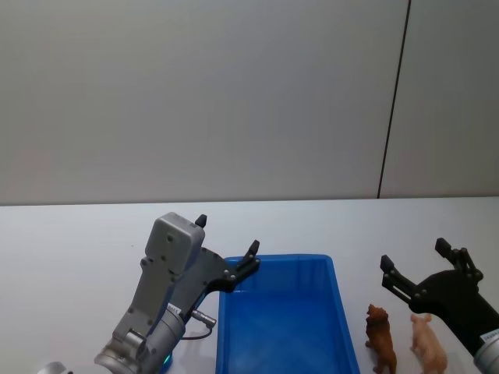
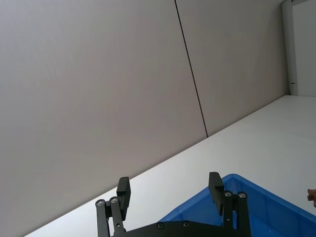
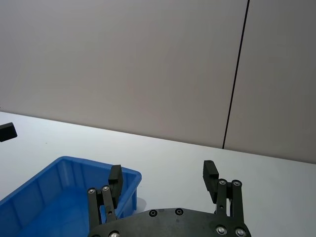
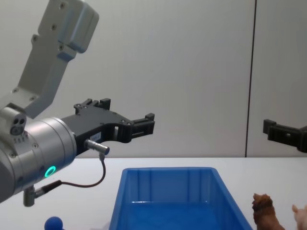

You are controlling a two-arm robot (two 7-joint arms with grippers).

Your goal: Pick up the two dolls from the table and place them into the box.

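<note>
Your left gripper (image 1: pixel 228 235) hangs in the air over the far left corner of the box (image 1: pixel 337 300), its fingers (image 2: pixel 123 186) spread wide with nothing between them. From the chest view you see it held level, well above the blue rim. The box sits on the white table (image 1: pixel 78 249) in front of you, open top up; what you can see of its inside holds no toy. Both dolls stand on the table just right of the box. The reddish-brown doll (image 1: pixel 380 336) is the nearer to the box wall, upright on its legs, and the pale pink doll (image 1: pixel 428 343) stands just beside it on its right. The two are close together but apart. Your right gripper (image 1: pixel 414 255) hovers above the table to the right of the box, a little beyond the dolls and touching neither. Its fingers (image 3: pixel 210 173) are parted too and grasp nothing.
</note>
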